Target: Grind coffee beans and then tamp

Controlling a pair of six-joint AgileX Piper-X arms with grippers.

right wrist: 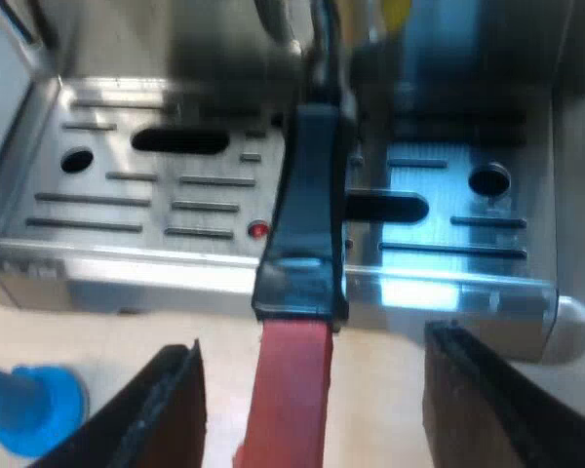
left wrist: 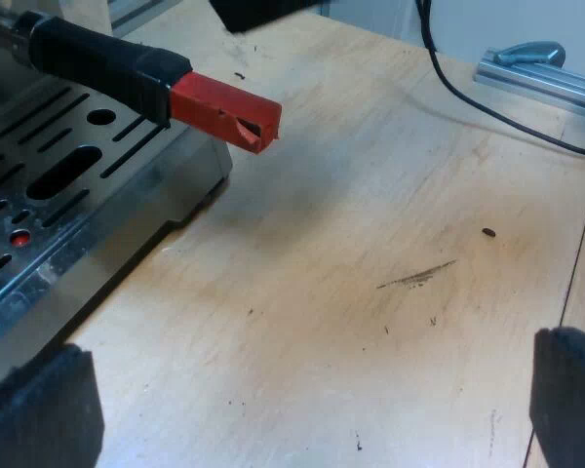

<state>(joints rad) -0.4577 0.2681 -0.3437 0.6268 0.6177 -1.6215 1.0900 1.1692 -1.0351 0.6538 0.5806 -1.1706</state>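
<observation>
Plain wooden table [left wrist: 370,292] under it all. The holder [right wrist: 302,205] sticks out of the espresso machine [right wrist: 526,146] over the drip tray [right wrist: 448,263], its red end [right wrist: 291,390] past the tray's edge. The right gripper [right wrist: 312,351] is wide open, one finger either side of the red end, not touching. A blue tamper [right wrist: 39,405] stands just by the tray. The left gripper [left wrist: 307,356] is spread open over bare wood near the machine.

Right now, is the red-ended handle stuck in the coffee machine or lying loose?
In the machine: the handle juts out above the drip tray, touching nothing below.
</observation>
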